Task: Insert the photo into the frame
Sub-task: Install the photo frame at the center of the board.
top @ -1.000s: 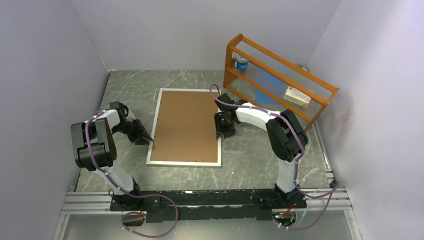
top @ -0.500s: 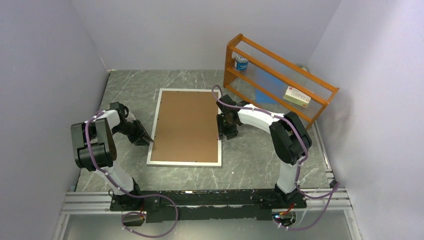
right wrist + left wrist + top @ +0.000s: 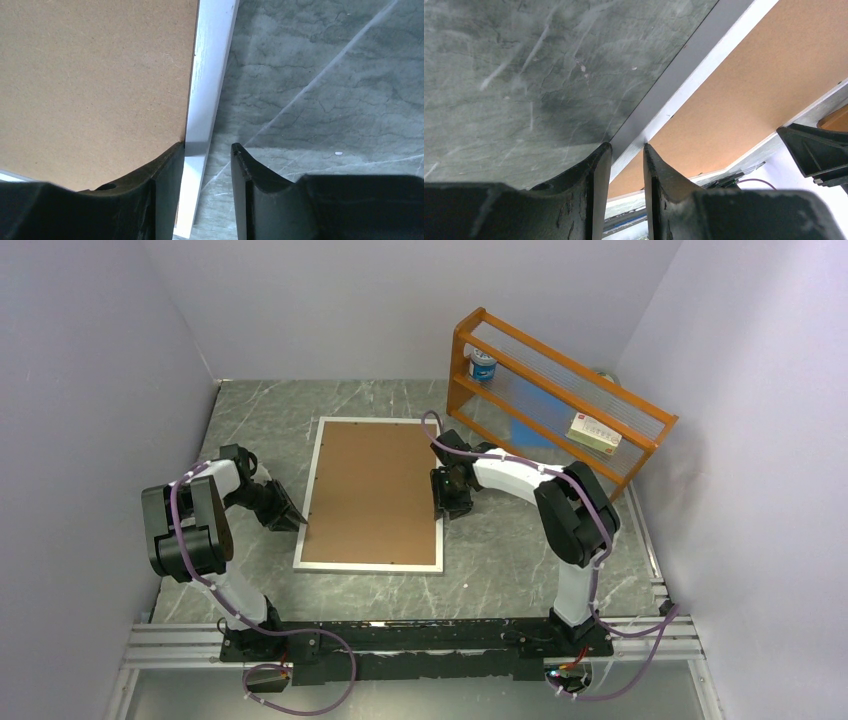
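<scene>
Plainly, the frame (image 3: 370,566) lies flat at the middle of the table (image 3: 500,560), its opening covered by a brown board (image 3: 370,490). The photo shows in no view, so I cannot tell whether it sits beneath. The left gripper (image 3: 627,147) looks pinched on the frame's left border. The right gripper (image 3: 207,147) straddles the right border unclenched, one finger at the board's edge, the other over bare stone. Pulling on that single grip could skew the frame and slide the board off. The overhead view gives the layout; only the wrist views show how the fingers meet the border.
</scene>
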